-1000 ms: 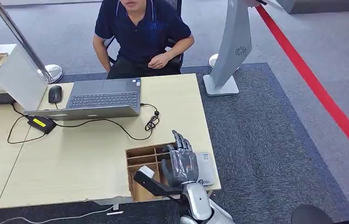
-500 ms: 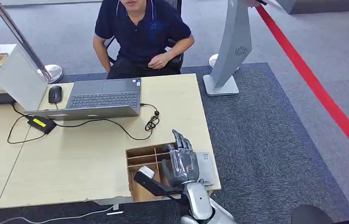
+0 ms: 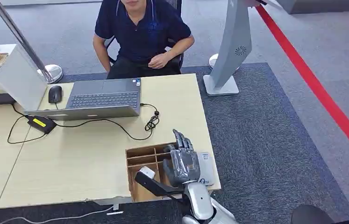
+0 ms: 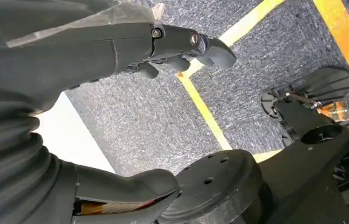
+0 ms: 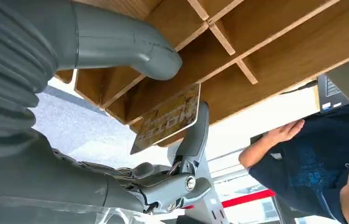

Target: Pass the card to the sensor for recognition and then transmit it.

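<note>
A wooden divided box (image 3: 142,156) stands at the table's front right corner. My right hand (image 3: 181,162) reaches out level above it. In the right wrist view a yellowish printed card (image 5: 167,119) is held by the hand's fingers above the box (image 5: 266,51). One dark finger (image 5: 195,133) lies against the card's back, and the grey thumb (image 5: 130,49) stays a little apart from its face. A flat white sensor pad (image 3: 206,167) lies on the table just right of the box. My left hand (image 4: 116,116) hangs over the carpet, fingers and thumb apart, holding nothing.
A person (image 3: 142,32) sits behind the open laptop (image 3: 102,99) at the table's far side. A mouse (image 3: 55,94), a power adapter (image 3: 40,123) and a coiled cable (image 3: 152,122) lie on the table (image 3: 69,163). A white stand (image 3: 232,51) rises from the carpet on the right.
My right hand has stayed at the same height above the box. Nothing has moved.
</note>
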`<state>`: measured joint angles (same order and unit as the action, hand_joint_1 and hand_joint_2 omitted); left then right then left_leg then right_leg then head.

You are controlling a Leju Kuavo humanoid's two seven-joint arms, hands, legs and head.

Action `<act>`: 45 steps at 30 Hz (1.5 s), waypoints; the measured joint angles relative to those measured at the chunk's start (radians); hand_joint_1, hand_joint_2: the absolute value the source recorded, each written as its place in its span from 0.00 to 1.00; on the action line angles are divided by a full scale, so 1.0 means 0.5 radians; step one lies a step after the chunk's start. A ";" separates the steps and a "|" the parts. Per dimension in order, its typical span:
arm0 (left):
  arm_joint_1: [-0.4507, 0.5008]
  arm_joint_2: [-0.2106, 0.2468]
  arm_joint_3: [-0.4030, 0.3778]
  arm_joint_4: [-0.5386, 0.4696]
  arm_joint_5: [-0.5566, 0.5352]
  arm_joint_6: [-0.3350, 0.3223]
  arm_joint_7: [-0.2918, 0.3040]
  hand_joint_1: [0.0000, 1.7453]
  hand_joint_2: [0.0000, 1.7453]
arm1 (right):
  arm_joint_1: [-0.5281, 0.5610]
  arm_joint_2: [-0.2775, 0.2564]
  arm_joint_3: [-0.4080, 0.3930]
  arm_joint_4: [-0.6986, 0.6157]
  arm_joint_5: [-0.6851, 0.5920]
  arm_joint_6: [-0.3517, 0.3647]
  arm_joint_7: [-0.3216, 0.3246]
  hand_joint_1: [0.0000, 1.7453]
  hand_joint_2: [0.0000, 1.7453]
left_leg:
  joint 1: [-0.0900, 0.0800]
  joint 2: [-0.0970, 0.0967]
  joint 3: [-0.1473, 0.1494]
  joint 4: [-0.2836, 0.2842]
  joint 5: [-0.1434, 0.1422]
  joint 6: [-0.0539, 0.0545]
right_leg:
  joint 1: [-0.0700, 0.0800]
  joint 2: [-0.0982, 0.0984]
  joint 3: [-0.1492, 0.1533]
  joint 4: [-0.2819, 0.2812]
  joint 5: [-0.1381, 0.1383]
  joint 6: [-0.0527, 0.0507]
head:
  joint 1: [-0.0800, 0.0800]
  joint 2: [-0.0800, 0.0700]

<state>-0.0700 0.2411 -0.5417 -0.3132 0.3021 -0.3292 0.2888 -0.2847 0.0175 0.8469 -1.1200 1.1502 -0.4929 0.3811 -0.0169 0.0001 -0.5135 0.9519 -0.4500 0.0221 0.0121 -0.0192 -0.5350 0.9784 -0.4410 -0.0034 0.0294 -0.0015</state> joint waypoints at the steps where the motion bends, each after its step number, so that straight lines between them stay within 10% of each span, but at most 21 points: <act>1: 0.000 0.001 -0.007 0.000 0.005 0.000 0.000 0.00 1.00 | 0.000 0.000 0.000 0.000 0.001 0.000 0.000 0.51 1.00 | 0.000 0.000 0.000 0.000 0.000 0.000 | 0.000 0.000 0.000 0.000 0.000 0.000 | 0.000 0.000; 17: -0.002 0.011 -0.062 -0.003 0.060 0.000 0.005 0.00 1.00 | 0.000 -0.011 -0.001 -0.012 0.024 0.018 0.000 0.33 1.00 | 0.000 0.000 0.000 0.000 0.000 0.000 | 0.000 0.000 0.000 0.000 0.000 0.000 | 0.000 0.000; 45: -0.005 0.036 -0.172 -0.017 0.178 0.018 0.008 0.00 1.00 | 0.000 -0.045 -0.004 -0.078 0.069 0.073 0.028 0.36 1.00 | 0.000 0.000 0.001 0.000 0.000 0.000 | 0.000 0.000 0.001 0.000 0.000 0.000 | 0.000 0.000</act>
<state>-0.0725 0.2590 -0.6279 -0.3216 0.3910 -0.3201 0.2930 -0.2846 -0.0050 0.8450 -1.1589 1.1849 -0.4562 0.3952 -0.0169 0.0002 -0.5129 0.9519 -0.4498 0.0220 0.0120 -0.0191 -0.5345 0.9785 -0.4409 -0.0034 0.0294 -0.0015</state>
